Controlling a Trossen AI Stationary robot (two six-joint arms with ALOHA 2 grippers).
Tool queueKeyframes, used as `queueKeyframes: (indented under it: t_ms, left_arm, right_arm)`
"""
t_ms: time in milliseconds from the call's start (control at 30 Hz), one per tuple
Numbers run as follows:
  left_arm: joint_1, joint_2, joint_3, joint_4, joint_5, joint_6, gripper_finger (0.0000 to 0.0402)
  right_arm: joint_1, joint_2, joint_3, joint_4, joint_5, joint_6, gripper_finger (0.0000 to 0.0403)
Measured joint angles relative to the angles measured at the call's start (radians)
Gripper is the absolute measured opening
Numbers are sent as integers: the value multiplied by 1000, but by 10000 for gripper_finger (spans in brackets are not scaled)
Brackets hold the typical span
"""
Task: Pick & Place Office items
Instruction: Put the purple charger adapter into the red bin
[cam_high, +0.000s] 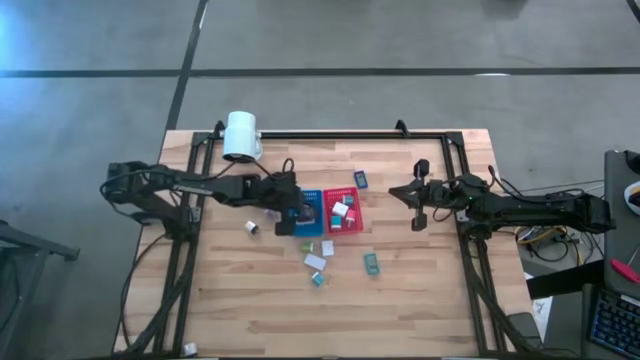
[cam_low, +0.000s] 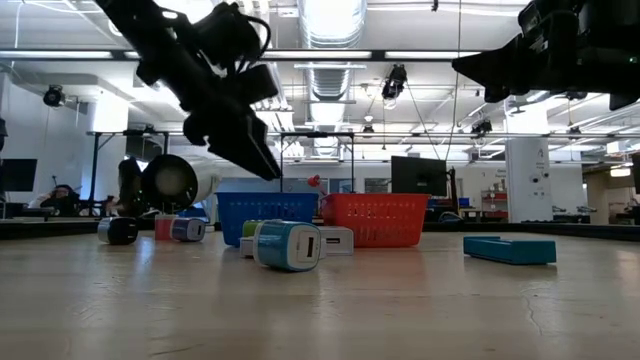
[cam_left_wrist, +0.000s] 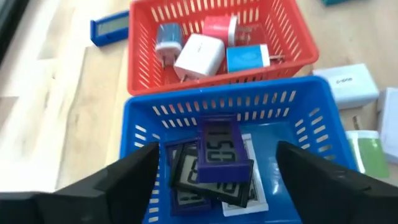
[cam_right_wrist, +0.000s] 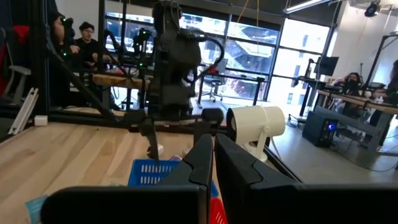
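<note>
My left gripper (cam_high: 289, 212) hovers open over the blue tray (cam_high: 312, 226). In the left wrist view its fingers (cam_left_wrist: 127, 177) stand wide apart above the tray's rim (cam_left_wrist: 205, 99). Inside lie a purple display block (cam_left_wrist: 219, 148) and black ones (cam_left_wrist: 186, 177). The red tray (cam_left_wrist: 144, 62) holds a white charger block (cam_left_wrist: 200, 55), a pink one (cam_left_wrist: 219, 28) and blue ones (cam_left_wrist: 247, 59). Loose items rest on the table: white (cam_high: 327, 247), white (cam_high: 315, 262), teal (cam_high: 371, 263), teal (cam_high: 318, 279). My right gripper (cam_high: 419, 218) waits shut, right of the red tray.
A big white cylinder (cam_high: 241, 136) lies near the table's far left corner. A blue flat item (cam_high: 360, 179) rests behind the red tray, and a small dark-and-white item (cam_high: 252, 227) sits left of the blue tray. People sit in the room beyond the table.
</note>
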Motion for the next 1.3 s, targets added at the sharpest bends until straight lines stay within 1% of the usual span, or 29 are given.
queueKeyframes:
  t_ms: [67, 167, 267, 333, 433, 533, 600, 700, 733, 767, 933, 1200, 1300]
  left_arm:
    - [1, -38, -1, -17, 0, 0, 341]
    - [1, -130, -11, -21, 0, 7, 342]
    - [1, -265, -48, 0, -1, 24, 328]
    - [1, -374, -93, 30, 0, 24, 306]
    - [2, -547, -184, 97, -1, 17, 255]
    - [2, -709, -295, 169, -2, -31, 188]
    - [2, -804, -365, 211, -6, -89, 136]
    - [2, -920, -442, 218, -12, -140, 43]
    - [2, -950, -463, 218, -12, -154, 22]
    - [2, -976, -481, 216, -12, -165, 14]
    - [2, -1054, -552, 216, -12, -176, 4]
    - [3, -1072, -658, 295, -11, -185, 2]
    - [3, -1072, -677, 310, -11, -188, 2]
  right_arm:
    - [0, 0, 0, -1, 0, 0, 13]
    - [0, 0, 0, -8, 0, 0, 13]
    - [0, 0, 0, -8, 0, 0, 13]
    - [0, 0, 0, -9, 0, 0, 13]
    - [0, 0, 0, -9, 0, -1, 13]
    - [0, 0, 0, -9, 0, -2, 13]
    - [0, 0, 0, -9, 0, -2, 13]
    - [0, 0, 0, -8, 0, -3, 13]
    - [0, 0, 0, -8, 0, -3, 13]
    - [0, 0, 0, -8, 0, -3, 13]
    - [0, 0, 0, -8, 0, -2, 13]
    - [0, 0, 0, -8, 0, -3, 13]
    - [0, 0, 0, -10, 0, -3, 13]
